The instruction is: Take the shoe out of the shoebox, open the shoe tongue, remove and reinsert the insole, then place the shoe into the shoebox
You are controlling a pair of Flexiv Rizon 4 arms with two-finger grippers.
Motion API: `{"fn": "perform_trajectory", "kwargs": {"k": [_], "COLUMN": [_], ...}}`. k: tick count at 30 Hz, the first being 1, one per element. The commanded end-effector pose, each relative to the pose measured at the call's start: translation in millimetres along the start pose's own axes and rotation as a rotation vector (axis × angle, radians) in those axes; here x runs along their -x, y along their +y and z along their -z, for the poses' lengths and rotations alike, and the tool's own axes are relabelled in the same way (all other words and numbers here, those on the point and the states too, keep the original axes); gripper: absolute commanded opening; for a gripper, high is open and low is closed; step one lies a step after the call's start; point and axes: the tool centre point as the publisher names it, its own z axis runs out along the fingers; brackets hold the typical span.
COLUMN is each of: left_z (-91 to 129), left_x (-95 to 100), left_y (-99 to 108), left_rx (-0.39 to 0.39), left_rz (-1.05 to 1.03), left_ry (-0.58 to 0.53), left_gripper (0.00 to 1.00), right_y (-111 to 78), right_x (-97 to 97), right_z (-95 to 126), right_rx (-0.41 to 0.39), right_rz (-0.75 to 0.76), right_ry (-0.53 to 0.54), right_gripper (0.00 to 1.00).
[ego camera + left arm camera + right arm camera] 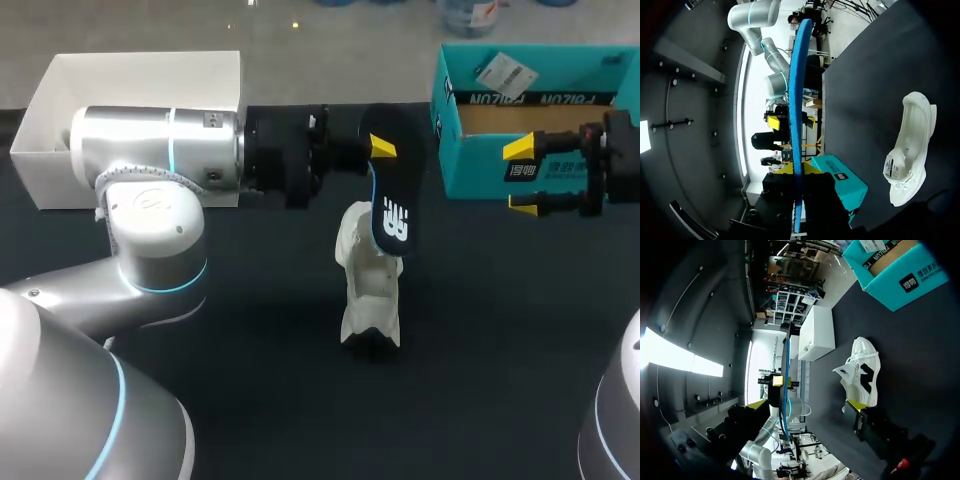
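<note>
Dark tabletop (250, 400) holds a white sneaker (368, 290). Left gripper (374, 150) clamps the insole (392, 195) above it, one fingertip hidden; right gripper (524, 177) gapes beside the teal shoebox (475, 178).

**Even top light, blown-out strips at the wrists**

Head view was lit evenly from above. The dark bench (480, 330) soaked up light, so shadows barely showed. The white shoe (366, 285) stood out bright, w/ soft glare on the left arm (150, 150) shell. Wrist views were dim overhead, w/ light strips (675, 352) blown out.
</note>
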Motion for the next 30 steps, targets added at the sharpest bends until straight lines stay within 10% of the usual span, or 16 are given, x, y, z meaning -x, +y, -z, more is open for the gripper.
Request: {"fn": "perform_trajectory", "kwargs": {"k": [1,9,30], "left_z": [-1.3,-1.3,-1.3], "left_x": [-0.4,-0.4,-0.4], "left_y": [-0.7,-0.7,-0.7], "left_rx": [0.003,0.003,0.003], "left_rz": [-0.002,-0.002,-0.002], "left_ry": [-0.001,-0.001,-0.001], "left_gripper": [0.00,0.00,0.00], "right_y": [-1.0,-8.0,-37.1], "right_x": [-0.3,12.6,21.7], "right_z": [-0.3,26.4,113.9], "right_rx": [0.001,-0.100,-0.036], "right_rz": [-0.001,0.043,-0.012], "right_ry": [-0.002,-0.078,-0.253], "right_gripper": [1.00,1.00,1.00]}}
